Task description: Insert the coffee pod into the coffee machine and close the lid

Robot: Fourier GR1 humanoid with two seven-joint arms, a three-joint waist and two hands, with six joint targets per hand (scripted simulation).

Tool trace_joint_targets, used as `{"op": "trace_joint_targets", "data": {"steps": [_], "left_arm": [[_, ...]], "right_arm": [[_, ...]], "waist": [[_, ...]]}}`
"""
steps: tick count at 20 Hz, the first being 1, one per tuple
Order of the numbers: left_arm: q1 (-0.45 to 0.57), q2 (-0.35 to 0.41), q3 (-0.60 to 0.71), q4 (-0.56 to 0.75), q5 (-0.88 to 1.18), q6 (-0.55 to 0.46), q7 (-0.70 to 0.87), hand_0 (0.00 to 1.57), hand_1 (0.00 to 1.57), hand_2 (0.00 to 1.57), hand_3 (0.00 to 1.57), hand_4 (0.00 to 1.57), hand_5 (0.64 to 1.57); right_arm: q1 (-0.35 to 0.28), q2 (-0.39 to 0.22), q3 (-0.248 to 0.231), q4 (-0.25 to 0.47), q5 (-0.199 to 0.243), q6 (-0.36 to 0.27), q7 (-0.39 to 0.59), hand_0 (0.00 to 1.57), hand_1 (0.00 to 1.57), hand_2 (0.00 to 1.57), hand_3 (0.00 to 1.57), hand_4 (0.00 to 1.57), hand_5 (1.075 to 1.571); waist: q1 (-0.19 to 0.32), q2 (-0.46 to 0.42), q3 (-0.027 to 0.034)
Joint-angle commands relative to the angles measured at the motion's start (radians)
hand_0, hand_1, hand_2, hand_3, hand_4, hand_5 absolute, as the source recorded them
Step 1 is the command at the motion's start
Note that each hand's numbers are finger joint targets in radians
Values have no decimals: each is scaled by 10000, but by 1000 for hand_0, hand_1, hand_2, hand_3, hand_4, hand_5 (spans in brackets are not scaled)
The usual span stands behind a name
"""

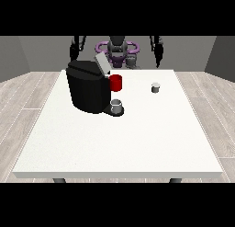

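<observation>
While lid [101, 64] is up, pod [155, 87] sits alone; hands' [158, 53] state can't tell.

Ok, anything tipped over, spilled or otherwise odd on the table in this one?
Nothing stands out. The coffee machine stands upright with its lid raised, a cup under its spout, and the coffee pod sits upright to its right. No spill shows.

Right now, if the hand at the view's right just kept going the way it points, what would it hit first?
The hand at the view's right hangs pointing down behind the table's far edge, so it would probably pass behind that edge. The pod lies nearer the camera; depth is unclear.
</observation>
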Motion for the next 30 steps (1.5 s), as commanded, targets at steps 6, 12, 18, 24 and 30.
{"op": "trace_joint_targets", "data": {"steps": [6, 12, 18, 24, 30], "left_arm": [[-148, 612, 319, -249, 961, -1837, -718, 0, 0, 0, 0, 733, 1571], [-51, 697, 14, -118, 183, -1958, -976, 0, 0, 0, 0, 661, 1571], [-502, 1765, 373, 978, -962, -1879, -775, 0, 0, 0, 0, 330, 1571], [-1718, 2942, 1142, 2825, -1836, -1801, -1673, 0, 0, 0, 0, 0, 1571], [-2513, 3166, 858, 3988, -3122, -1130, -1853, 0, 0, 0, 0, 0, 1571]], "right_arm": [[24, 93, -621, 875, -781, 576, -1063, 0, 0, 0, 0, 328, 1571], [-10, 488, -799, 842, -1050, 296, -1435, 0, 0, 0, 0, 346, 1571], [-462, 622, -438, 364, -720, 14, -1053, 0, 0, 0, 0, 337, 1571], [-887, 697, -45, 193, -621, 328, -1501, 0, 0, 0, 0, 399, 1571], [-1116, 666, -253, 758, -577, 292, -1992, 0, 0, 0, 0, 486, 1571]], "waist": [[346, -129, -15], [156, -294, -16], [-212, 152, -17], [-988, 1350, -23], [-1260, 2145, -18]]}}
